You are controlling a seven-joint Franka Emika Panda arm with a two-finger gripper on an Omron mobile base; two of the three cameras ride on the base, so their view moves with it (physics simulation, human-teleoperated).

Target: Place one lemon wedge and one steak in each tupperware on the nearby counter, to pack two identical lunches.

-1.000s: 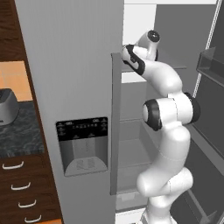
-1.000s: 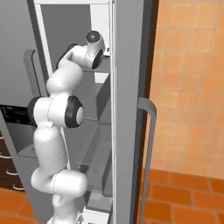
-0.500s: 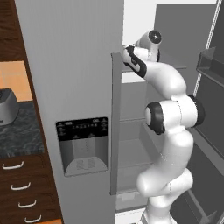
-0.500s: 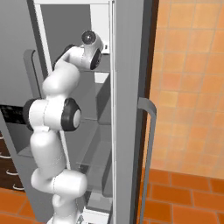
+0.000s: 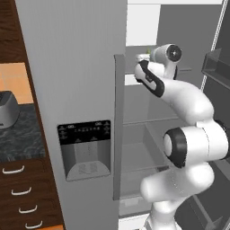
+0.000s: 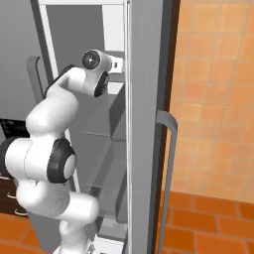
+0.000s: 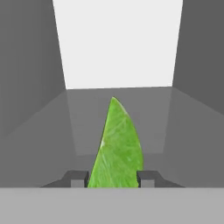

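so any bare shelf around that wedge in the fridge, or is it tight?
Bare grey shelf floor runs both sides of the green wedge and behind it to the white back wall. Tight only at the gripper, whose fingertips flank the wedge.

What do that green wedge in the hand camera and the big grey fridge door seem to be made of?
The lemon wedge looks like fruit: matte green, faintly mottled and veined, curved to a point. It sits between the gripper fingertips. The fridge door looks like brushed or painted metal: flat, even grey with faint vertical grain, though the rendering leaves plastic possible.
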